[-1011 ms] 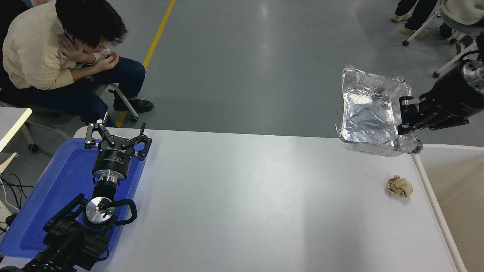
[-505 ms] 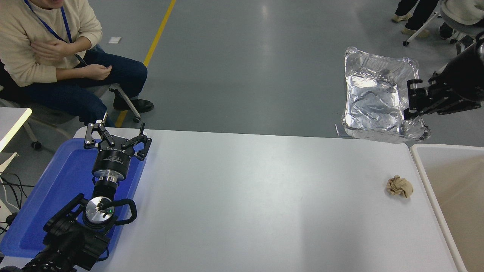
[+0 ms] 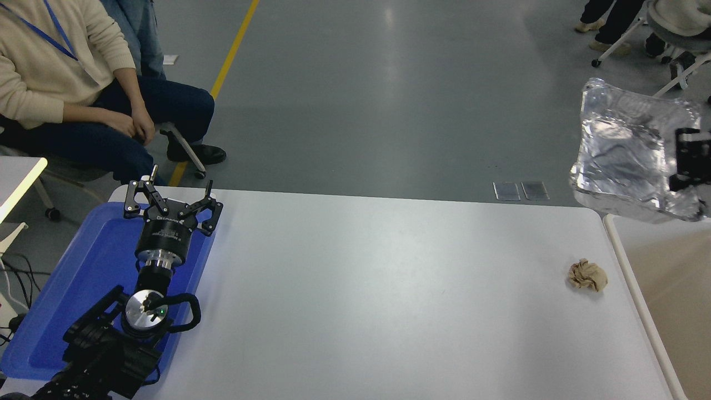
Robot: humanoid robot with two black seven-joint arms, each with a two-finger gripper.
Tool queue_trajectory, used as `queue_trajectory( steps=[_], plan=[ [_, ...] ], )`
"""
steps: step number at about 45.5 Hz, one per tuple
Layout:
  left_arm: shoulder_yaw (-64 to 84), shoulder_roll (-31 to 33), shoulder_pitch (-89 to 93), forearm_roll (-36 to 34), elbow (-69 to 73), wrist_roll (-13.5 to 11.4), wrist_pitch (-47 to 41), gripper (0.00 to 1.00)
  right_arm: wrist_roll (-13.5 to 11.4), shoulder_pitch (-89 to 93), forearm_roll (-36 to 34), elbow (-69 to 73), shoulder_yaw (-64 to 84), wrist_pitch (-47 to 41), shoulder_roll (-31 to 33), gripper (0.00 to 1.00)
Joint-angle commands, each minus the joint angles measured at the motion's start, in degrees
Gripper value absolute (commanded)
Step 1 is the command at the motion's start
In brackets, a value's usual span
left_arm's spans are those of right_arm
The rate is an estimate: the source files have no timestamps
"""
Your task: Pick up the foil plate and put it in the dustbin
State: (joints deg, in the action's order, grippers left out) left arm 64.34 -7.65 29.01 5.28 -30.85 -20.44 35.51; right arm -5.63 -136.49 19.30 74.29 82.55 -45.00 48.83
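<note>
The crinkled silver foil plate (image 3: 622,158) hangs in the air at the far right, tilted, above the table's far right corner and the far rim of the dustbin (image 3: 622,261). My right gripper (image 3: 689,161) is shut on the plate's right rim; only its black fingers show at the picture's edge. The dustbin stands right of the table, with a pale rim and beige inside, cut off by the frame. My left gripper (image 3: 171,199) is parked open over the blue tray (image 3: 66,289) at the lower left.
A small crumpled tan paper ball (image 3: 587,275) lies on the white table (image 3: 361,289) near its right edge. A seated person (image 3: 61,94) is beyond the table's far left corner. More legs and chairs (image 3: 639,28) show at the top right.
My right gripper carried the foil plate to the right and slightly upward, from past the table's far edge to over the dustbin's rim. The seated person straightened and lowered their hands.
</note>
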Motion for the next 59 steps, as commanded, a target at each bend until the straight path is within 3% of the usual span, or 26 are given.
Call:
queue_trajectory(
  steps=[1, 22, 39, 59],
  plan=[
    [-0.01, 0.01, 0.00, -0.01, 0.00, -0.04, 0.00, 1.00, -0.08, -0.36, 3.37, -4.75, 11.21, 0.00, 7.94, 0.00],
    [-0.01, 0.01, 0.00, -0.01, 0.00, -0.04, 0.00, 1.00, -0.08, 0.00, 3.90, -11.79, 22.13, 0.00, 15.33, 0.00],
    [-0.01, 0.01, 0.00, -0.01, 0.00, -0.04, 0.00, 1.00, -0.08, 1.23, 3.99, -14.78, 21.16, 0.00, 15.85, 0.00],
    [-0.01, 0.01, 0.00, -0.01, -0.09, 0.05, 0.00, 1.00, -0.08, 21.60, 3.72, -19.53, 0.70, 0.00, 15.86, 0.00]
  ],
)
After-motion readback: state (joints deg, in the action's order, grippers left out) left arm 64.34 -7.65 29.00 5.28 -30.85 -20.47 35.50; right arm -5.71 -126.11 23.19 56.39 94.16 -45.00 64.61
